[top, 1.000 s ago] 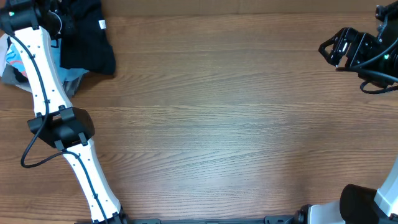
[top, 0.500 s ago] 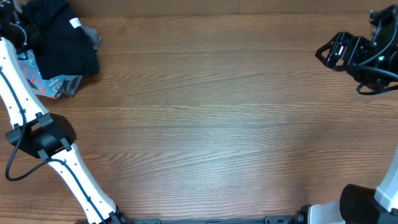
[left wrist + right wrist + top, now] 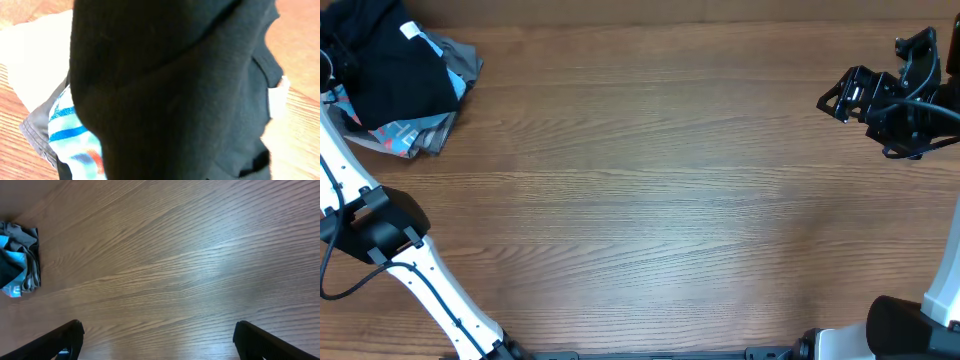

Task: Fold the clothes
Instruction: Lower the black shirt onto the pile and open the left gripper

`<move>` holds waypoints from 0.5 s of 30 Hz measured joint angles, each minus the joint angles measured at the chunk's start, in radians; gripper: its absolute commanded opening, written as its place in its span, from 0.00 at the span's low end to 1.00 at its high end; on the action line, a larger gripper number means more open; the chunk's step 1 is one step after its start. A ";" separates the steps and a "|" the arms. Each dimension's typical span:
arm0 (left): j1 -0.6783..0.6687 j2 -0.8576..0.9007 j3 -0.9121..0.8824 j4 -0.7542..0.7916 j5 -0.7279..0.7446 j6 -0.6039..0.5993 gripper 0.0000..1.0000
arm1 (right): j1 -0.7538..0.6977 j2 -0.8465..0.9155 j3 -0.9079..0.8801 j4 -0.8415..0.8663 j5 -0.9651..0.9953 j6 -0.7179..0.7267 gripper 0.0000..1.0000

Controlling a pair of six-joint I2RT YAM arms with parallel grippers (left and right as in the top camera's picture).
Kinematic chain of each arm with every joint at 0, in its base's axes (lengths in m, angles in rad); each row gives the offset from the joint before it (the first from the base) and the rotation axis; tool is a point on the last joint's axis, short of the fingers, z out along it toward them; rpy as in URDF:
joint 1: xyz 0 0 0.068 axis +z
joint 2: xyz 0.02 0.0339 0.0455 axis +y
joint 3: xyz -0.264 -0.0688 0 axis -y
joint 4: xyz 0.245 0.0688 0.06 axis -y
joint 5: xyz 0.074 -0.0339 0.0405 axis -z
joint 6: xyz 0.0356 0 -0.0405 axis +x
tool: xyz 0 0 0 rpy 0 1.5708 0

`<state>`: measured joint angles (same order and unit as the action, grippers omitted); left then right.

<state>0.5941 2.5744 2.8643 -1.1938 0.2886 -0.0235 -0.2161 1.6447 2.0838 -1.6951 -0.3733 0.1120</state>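
The clothes, a black T-shirt (image 3: 395, 75) with a small white neck label (image 3: 412, 31), lie bunched in the table's far left corner on top of other garments. In the left wrist view the black fabric (image 3: 165, 90) fills nearly the whole picture, with the label (image 3: 277, 97) at its right. It hides my left gripper's fingers, so their state does not show. My left arm (image 3: 380, 225) runs up the left edge toward the shirt. My right gripper (image 3: 835, 92) hovers open at the far right, its fingers (image 3: 65, 337) wide apart over bare wood.
Under the black shirt lie a light blue printed T-shirt (image 3: 395, 132) and grey garments (image 3: 465, 62). The same pile (image 3: 20, 260) shows small at the left of the right wrist view. The wooden table (image 3: 650, 200) spreads between the arms.
My left arm has swung left, carrying the black shirt further into the far left corner over the pile. My right gripper has shifted slightly left, still open.
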 measured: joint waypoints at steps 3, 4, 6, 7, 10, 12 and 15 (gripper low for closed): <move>0.002 0.000 -0.056 0.034 -0.009 0.000 0.19 | 0.000 0.000 0.000 0.000 0.000 0.006 1.00; 0.002 0.000 -0.080 0.046 -0.019 0.000 0.19 | 0.000 0.000 0.000 0.000 0.000 0.007 1.00; 0.002 0.000 -0.124 0.069 -0.042 -0.003 0.18 | 0.000 0.000 0.000 0.000 0.000 0.008 1.00; 0.002 0.000 -0.143 0.076 -0.058 -0.003 0.20 | 0.000 0.000 0.000 0.000 0.000 0.009 1.00; 0.003 0.000 -0.179 0.091 -0.111 -0.011 0.78 | 0.003 0.000 0.000 0.000 0.000 0.011 1.00; 0.005 0.000 -0.193 0.093 -0.152 -0.011 1.00 | 0.007 0.000 0.000 0.000 0.000 0.012 1.00; 0.017 0.000 -0.196 0.090 -0.187 -0.030 1.00 | 0.020 0.000 0.000 0.000 0.000 0.012 1.00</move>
<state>0.6109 2.5744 2.6682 -1.1034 0.1020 -0.0532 -0.1959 1.6447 2.0838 -1.6951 -0.3733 0.1242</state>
